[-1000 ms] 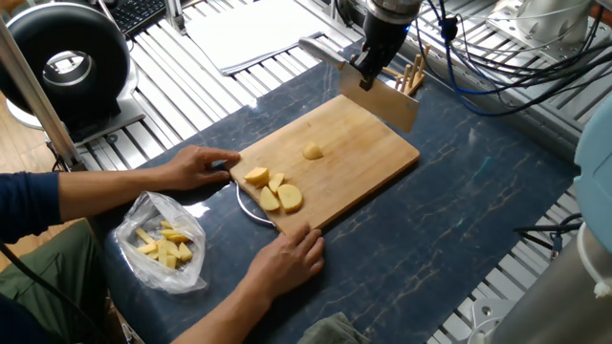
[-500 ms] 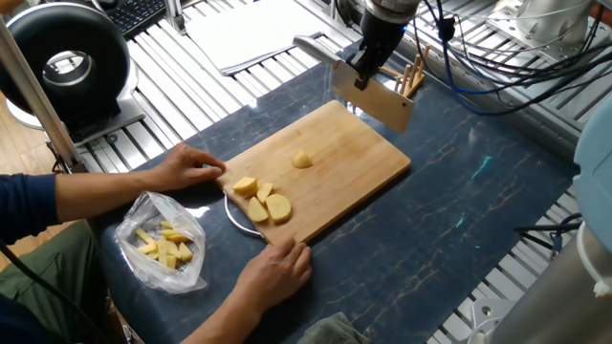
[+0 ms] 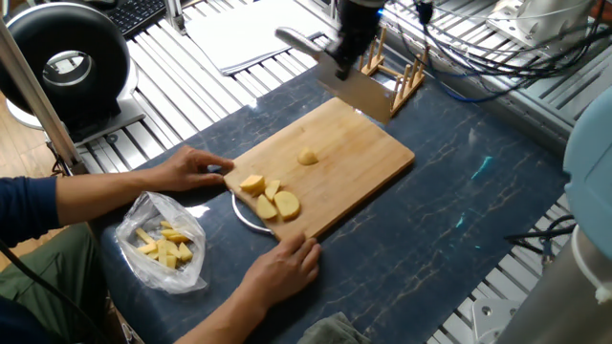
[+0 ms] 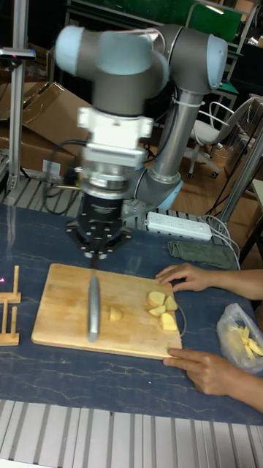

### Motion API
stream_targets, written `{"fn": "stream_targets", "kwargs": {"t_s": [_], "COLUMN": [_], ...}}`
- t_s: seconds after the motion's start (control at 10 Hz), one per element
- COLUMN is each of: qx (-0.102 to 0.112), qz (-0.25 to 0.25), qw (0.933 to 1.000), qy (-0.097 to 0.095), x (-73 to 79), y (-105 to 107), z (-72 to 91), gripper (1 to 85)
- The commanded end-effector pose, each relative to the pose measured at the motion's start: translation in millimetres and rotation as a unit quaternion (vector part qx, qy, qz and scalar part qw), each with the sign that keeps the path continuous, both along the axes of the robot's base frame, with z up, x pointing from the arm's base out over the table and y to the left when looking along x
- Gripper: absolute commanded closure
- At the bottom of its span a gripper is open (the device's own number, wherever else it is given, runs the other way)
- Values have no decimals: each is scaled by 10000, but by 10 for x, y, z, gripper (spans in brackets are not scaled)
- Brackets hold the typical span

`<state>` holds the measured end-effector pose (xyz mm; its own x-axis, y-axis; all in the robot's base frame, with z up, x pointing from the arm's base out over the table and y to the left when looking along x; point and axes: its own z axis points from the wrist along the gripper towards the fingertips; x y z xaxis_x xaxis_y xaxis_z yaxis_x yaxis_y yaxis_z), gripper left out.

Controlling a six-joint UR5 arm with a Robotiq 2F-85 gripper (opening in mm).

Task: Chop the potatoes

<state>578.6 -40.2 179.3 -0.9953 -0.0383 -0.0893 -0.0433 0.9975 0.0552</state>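
Note:
The potatoes lie on a wooden cutting board (image 3: 359, 153) (image 4: 66, 311). One small pale yellow piece (image 3: 308, 158) (image 4: 115, 314) sits alone near the middle. A cluster of chunks (image 3: 268, 199) (image 4: 162, 307) lies at the end by the person's hands. My gripper (image 3: 342, 57) (image 4: 93, 254) is shut on a knife (image 3: 360, 92) (image 4: 93, 307), which hangs blade down over the board's far end. The blade is apart from the potato pieces.
A person's hands (image 3: 196, 170) (image 3: 283, 271) hold the board's near end, by its metal handle. A clear plastic bag of yellow sticks (image 3: 164, 244) (image 4: 241, 340) lies beside them. A wooden rack (image 3: 397, 69) (image 4: 9, 314) stands past the board. A power strip (image 4: 179, 225) and cloth (image 4: 204, 254) lie behind.
My gripper and the knife have moved left and away along the board's far end. The hands have shifted the board and potatoes slightly.

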Motion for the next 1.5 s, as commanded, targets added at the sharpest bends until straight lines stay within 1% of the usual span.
{"fn": "stream_targets", "kwargs": {"t_s": [0.0,0.1,0.2,0.3,0.4,0.5,0.7,0.8,0.9,1.0,1.2,1.4], "qx": [-31,33,144,178,111,164,-163,-128,-45,-16,-127,-103], "qz": [-158,-99,-54,-9,32,53,255,221,261,286,187,162], "qw": [9999,9999,9998,9998,9998,9998,9994,9994,9994,9993,9996,9998], "qy": [-37,-77,-87,-90,-169,-79,146,231,243,256,163,110], "x": [178,219,252,279,342,318,195,151,137,98,85,78], "y": [490,572,656,689,647,654,439,463,487,508,506,497], "z": [97,34,-24,-82,-152,-224,-322,-359,-403,-453,-549,-599], "gripper": [847,847,847,847,847,847,847,847,847,847,847,847]}}
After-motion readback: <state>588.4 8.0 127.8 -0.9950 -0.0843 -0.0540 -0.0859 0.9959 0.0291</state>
